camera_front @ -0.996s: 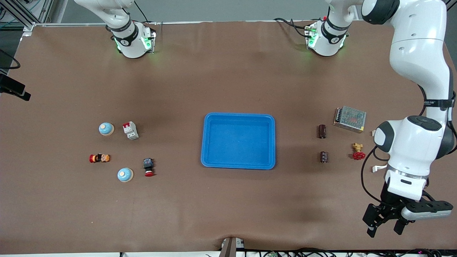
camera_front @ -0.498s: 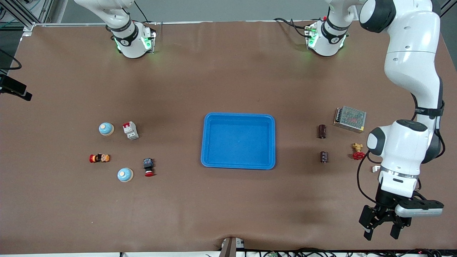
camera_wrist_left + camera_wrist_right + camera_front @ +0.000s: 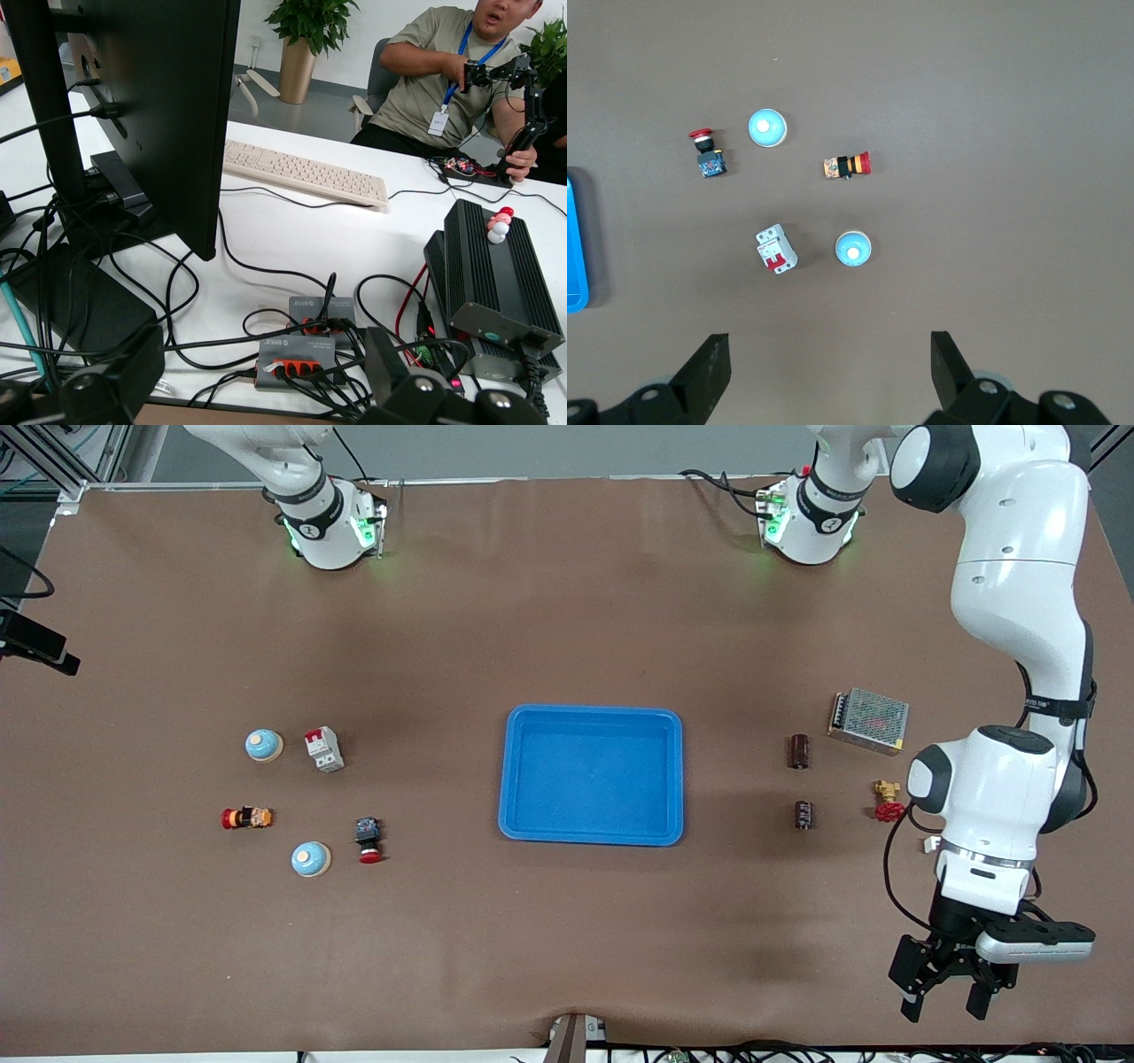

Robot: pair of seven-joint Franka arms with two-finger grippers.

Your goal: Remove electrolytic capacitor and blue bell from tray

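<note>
Mid-table: rect. blue plastic tray (image 3: 592, 719); left pincer (image 3: 941, 992) & right pincer (image 3: 824, 372) spread, unladen.

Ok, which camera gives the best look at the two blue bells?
The right wrist view: it looks straight down on both bells, large and unblocked. The front view shows them too, but smaller, toward the right arm's end of the table. The left wrist view shows neither.
</note>
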